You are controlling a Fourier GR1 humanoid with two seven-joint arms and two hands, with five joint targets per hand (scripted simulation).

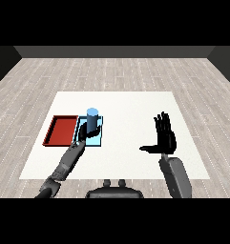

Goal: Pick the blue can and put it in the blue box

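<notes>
The right hand (164,138) is raised with fingers straight and spread, holding nothing, while the left hand (86,136) curls round the unlabelled blue can (92,121), upright over the blue tray (99,139) beside the red tray (62,130).

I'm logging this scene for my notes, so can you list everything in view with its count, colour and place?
table: one, white, filling the middle of the view.
red tray: one, red, on the table's left part.
blue tray: one, light blue, right beside the red tray.
can: one, blue, upright over the blue tray, held by the left hand.
floor: light wood planks, around the table.
left hand: one, black, on a grey forearm, curled round the can.
right hand: one, black, fingers straight, raised above the table's right part.
</notes>
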